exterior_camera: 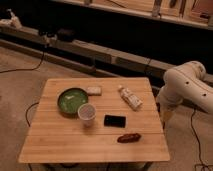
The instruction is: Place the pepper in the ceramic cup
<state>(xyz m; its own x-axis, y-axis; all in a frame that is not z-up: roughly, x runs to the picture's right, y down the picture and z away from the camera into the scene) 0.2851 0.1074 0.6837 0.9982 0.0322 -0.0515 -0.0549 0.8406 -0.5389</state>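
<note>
Dark reddish pepper (129,137) lying flat, white ceramic cup (86,113) upright, well apart

The table (95,142) is pale wood in glued strips, smooth, with a soft sheen. On the table, the green bowl (72,101) looks glazed and glossy, the ceramic cup (86,113) white and matt, and the pepper (129,137) dark and smooth-skinned. Just beside the table's right edge hangs the gripper (164,114), pale and matt, fingers apart, under a white, glossy, plastic-looking arm (187,85).
</note>
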